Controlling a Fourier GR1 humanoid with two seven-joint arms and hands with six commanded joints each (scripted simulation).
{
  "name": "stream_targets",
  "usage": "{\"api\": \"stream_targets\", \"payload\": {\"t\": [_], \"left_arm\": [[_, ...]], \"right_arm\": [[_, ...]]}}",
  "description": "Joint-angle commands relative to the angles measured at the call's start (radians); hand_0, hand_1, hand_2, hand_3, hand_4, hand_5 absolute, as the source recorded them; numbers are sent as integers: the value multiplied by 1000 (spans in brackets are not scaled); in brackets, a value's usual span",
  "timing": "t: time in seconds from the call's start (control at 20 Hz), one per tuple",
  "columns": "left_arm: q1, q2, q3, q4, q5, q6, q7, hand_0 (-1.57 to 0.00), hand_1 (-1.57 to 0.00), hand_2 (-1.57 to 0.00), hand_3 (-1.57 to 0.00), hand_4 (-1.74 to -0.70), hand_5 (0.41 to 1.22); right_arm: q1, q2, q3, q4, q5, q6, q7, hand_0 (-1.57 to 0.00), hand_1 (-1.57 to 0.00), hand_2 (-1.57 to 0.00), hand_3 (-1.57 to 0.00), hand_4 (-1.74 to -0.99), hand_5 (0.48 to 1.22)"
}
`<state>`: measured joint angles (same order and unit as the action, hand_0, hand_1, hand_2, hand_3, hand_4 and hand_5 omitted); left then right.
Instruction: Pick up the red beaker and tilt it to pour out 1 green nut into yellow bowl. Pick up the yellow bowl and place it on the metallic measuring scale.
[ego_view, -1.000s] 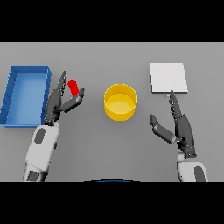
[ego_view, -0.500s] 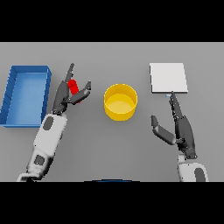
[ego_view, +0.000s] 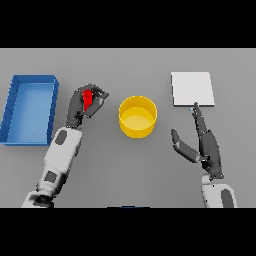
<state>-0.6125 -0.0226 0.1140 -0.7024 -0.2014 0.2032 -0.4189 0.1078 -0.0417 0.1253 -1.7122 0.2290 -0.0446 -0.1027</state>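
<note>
The red beaker (ego_view: 87, 98) is small and upright, left of the yellow bowl (ego_view: 137, 116). My left hand (ego_view: 80, 106) has its fingers and thumb curled round the beaker, so only its top part shows. The bowl sits at the table's middle, a short gap to the right of that hand. The metallic scale (ego_view: 192, 89) is a pale flat square at the back right. My right hand (ego_view: 204, 144) rests open just in front of the scale, fingers pointing toward it, thumb spread to the left.
A blue open tray (ego_view: 12, 111) lies at the far left, close beside my left arm.
My left hand moved forward and right to the beaker and its fingers closed round it. The right hand has stayed where it was.
</note>
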Motion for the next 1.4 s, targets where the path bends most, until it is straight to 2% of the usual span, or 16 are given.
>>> {"api": "stream_targets", "payload": {"t": [0.0,0.15,0.4,0.5,0.7,0.85,1.0,1.05,1.25,1.35], "left_arm": [[0,0,5,0,4,9,7,-1309,-1318,-1317,-1203,-1606,1119],[-5,-2,10,-12,14,20,20,-1437,-1441,-1441,-1383,-1672,1128],[-13,34,-40,-102,-23,24,79,-1527,-1529,-1528,-1509,-1718,1126],[-11,77,-89,-164,-65,-2,115,-1543,-1544,-1544,-1532,-1726,1130],[-45,161,-248,-236,-239,-42,235,-1559,-1560,-1560,-1555,-1735,1136],[-28,180,-313,-298,-291,-74,288,-1559,-1560,-1560,-1555,-1735,1123],[-25,195,-366,-333,-335,-102,322,-1562,-1562,-1562,-1558,-1736,1144],[-55,209,-391,-337,-374,-116,376,-1564,-1564,-1564,-1561,-1737,1149],[-176,263,-536,-297,-534,-215,413,-1568,-1568,-1568,-1567,-1739,1177],[-233,274,-602,-274,-599,-269,428,-1569,-1569,-1569,-1568,-1740,1193]], "right_arm": [[5,2,3,-3,1,0,-10,1,1,1,1,-1232,685],[5,-6,1,7,10,-2,-20,1,1,1,1,-1196,673],[-6,-12,-1,24,40,-25,-23,1,1,1,1,-1127,659],[-3,-15,1,21,49,-29,-31,1,1,1,1,-1108,656],[4,-22,4,20,57,-26,-44,1,1,1,1,-1092,661],[6,-16,6,19,48,-20,-44,1,1,1,1,-1092,668],[22,-27,7,-2,57,-20,-39,1,1,1,1,-1096,666],[22,-17,14,-2,52,-15,-38,1,1,1,1,-1096,670],[8,-24,13,-8,55,-11,-38,1,1,1,1,-1056,692],[13,-21,16,-1,56,-9,-38,1,1,1,1,-1062,691]]}}
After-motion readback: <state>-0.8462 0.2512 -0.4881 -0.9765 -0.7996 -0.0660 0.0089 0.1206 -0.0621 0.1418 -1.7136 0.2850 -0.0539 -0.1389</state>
